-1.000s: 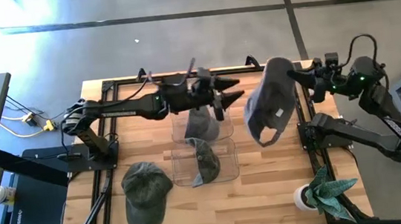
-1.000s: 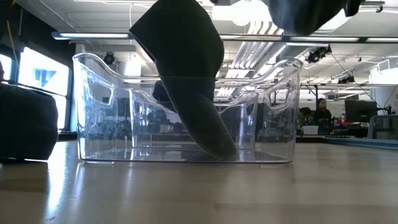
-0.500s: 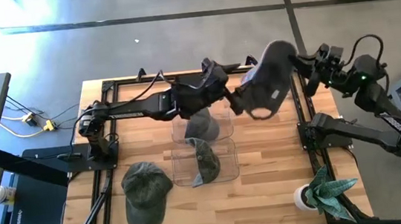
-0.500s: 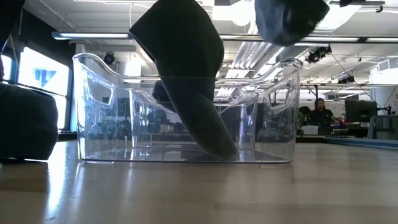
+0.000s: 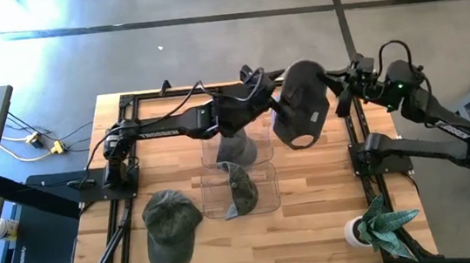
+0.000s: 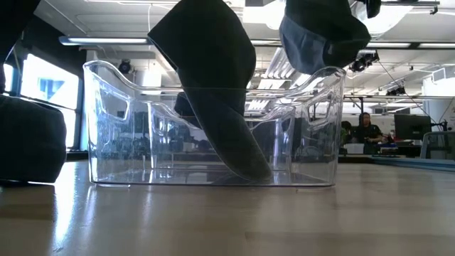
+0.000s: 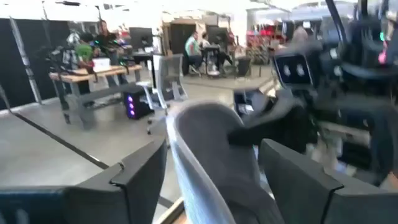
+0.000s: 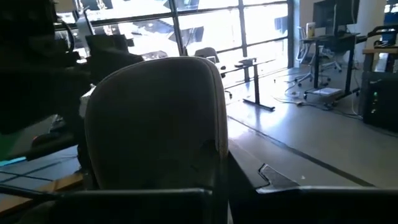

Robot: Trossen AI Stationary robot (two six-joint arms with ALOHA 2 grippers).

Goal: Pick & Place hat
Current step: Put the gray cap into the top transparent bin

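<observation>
A dark grey hat [image 5: 302,102] hangs in the air above the far right of the table, and shows at the top of the low view as the hat [image 6: 320,35]. My right gripper [image 5: 335,86] is shut on it from the right. My left gripper [image 5: 274,103] stands open at the hat's left side; its fingers [image 7: 140,180] flank the hat's curved edge [image 7: 217,155] with a gap on both sides. Two clear bins, the far bin [image 5: 259,151] and the near bin [image 5: 263,194], each hold a hat standing on edge. A green hat [image 5: 173,225] lies on the table. My right gripper pinches the hat at its right-hand edge [image 8: 186,183] between its two shut fingers, coming in level from the table's right. The fingers themselves hide the exact spot. The hat stands up beyond the fingers and hangs clear of the table and the bins.
A potted plant [image 5: 376,226] stands at the near right corner. Black frame rails [image 5: 125,169] run along the table's left and right sides. In the low view the near bin [image 6: 313,128] fills the middle and a dark hat [image 6: 28,139] sits at the left.
My right gripper has carried the hat toward the table's left, and the hat has turned as it went. My left gripper has risen, rolled and gone rightward to the hat, so that its fingers now flank the hat's edge.
</observation>
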